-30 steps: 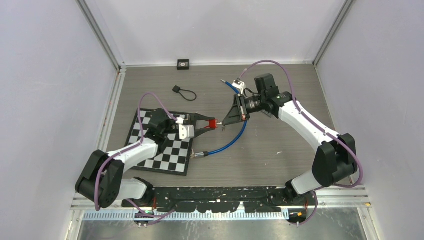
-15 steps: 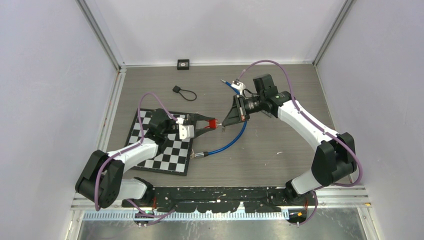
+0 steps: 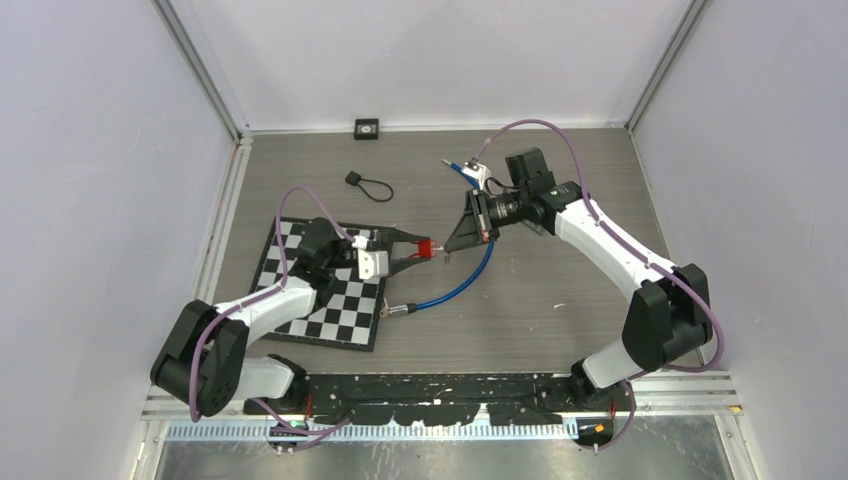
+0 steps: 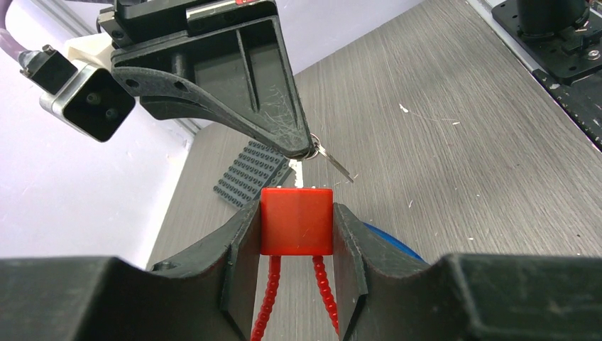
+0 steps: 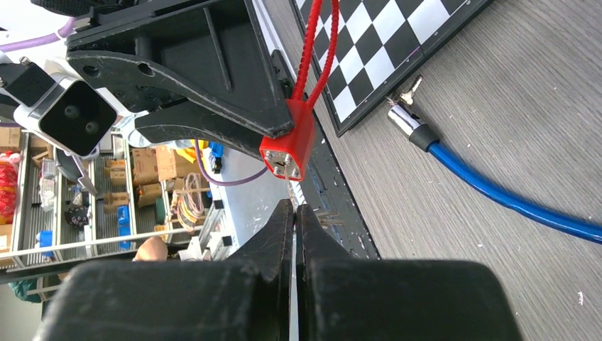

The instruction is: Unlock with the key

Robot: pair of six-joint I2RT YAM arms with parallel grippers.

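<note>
Left wrist: left claw holds red lock, right claw pinches key nearby; next, line key with keyhole.

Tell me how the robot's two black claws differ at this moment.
The left gripper has its jaws apart, clamping a red lock between them; the right gripper has its jaws pressed together, pinching a thin key at their tip. The left gripper points rightward, the right gripper leftward, facing it. Both are black and wedge-shaped.
</note>
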